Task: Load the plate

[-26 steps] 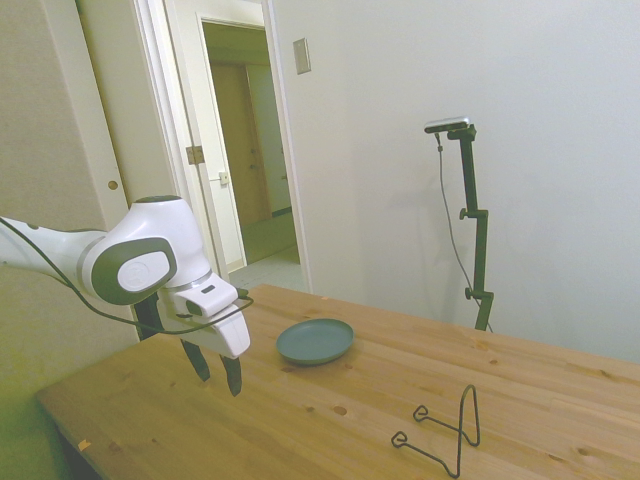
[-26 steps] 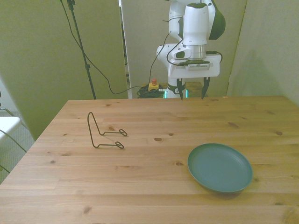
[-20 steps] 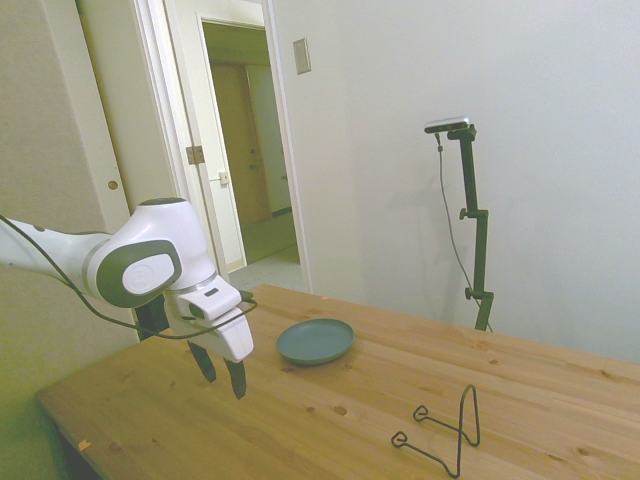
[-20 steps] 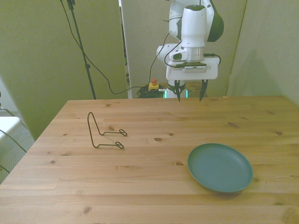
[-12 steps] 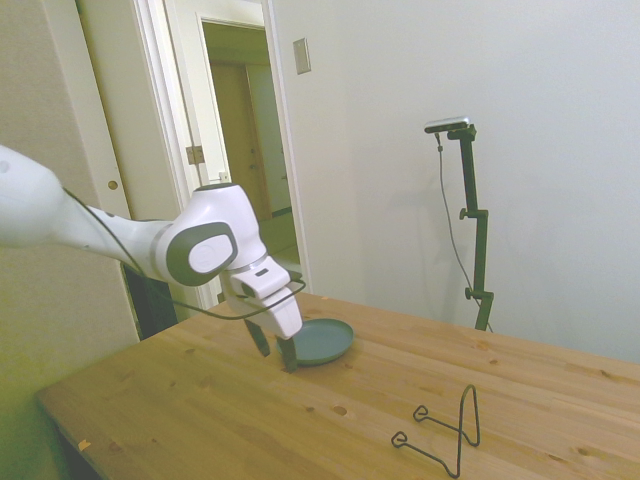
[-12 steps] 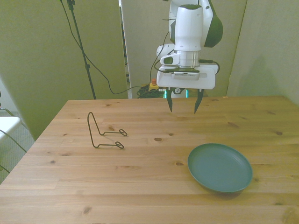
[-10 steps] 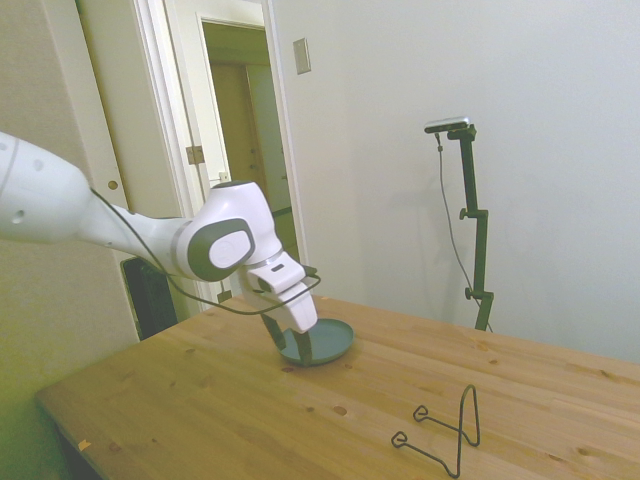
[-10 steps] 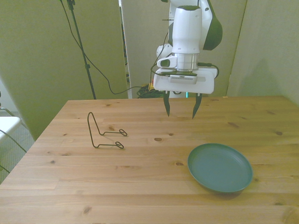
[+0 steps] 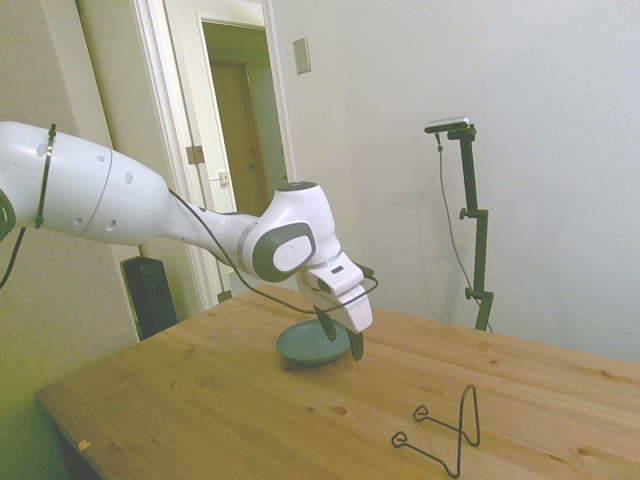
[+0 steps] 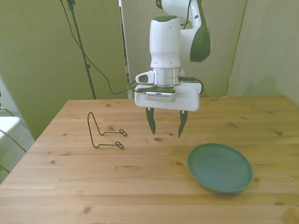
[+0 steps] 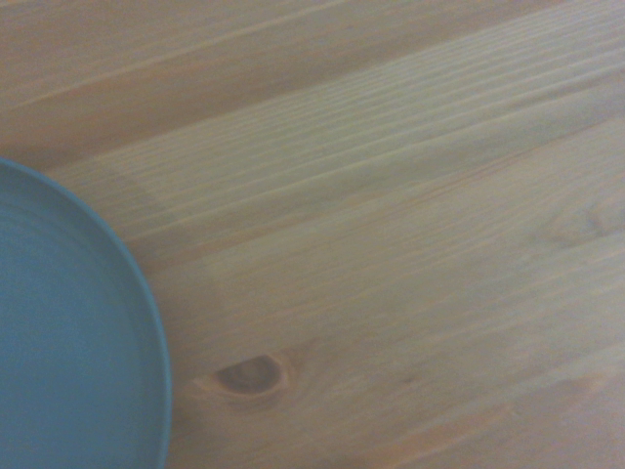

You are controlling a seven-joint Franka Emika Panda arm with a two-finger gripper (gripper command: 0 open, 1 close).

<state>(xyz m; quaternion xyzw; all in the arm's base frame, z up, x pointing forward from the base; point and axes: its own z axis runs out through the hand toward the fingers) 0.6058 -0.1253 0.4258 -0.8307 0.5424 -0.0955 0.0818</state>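
The teal plate (image 10: 219, 167) lies flat on the wooden table (image 10: 70, 186) toward the front view's right. In the side view the plate (image 9: 305, 347) sits partly behind the arm's hand. My gripper (image 10: 166, 129) hangs open above the table's middle, a little to the left of the plate and farther back, with nothing between its fingers. The side view has the gripper (image 9: 342, 335) just in front of the plate. Part of the plate's edge (image 11: 68, 352) fills one corner of the wrist view, beside bare wood with a dark knot.
A black wire stand (image 10: 103, 132) rests on the table at the front view's left; the side view has the wire stand (image 9: 442, 428) near the table's front. A doorway (image 9: 245, 150) opens behind the table.
The arm has reached out from the table's far edge toward the middle, bringing the open gripper close beside the plate. Plate and wire stand have not moved.
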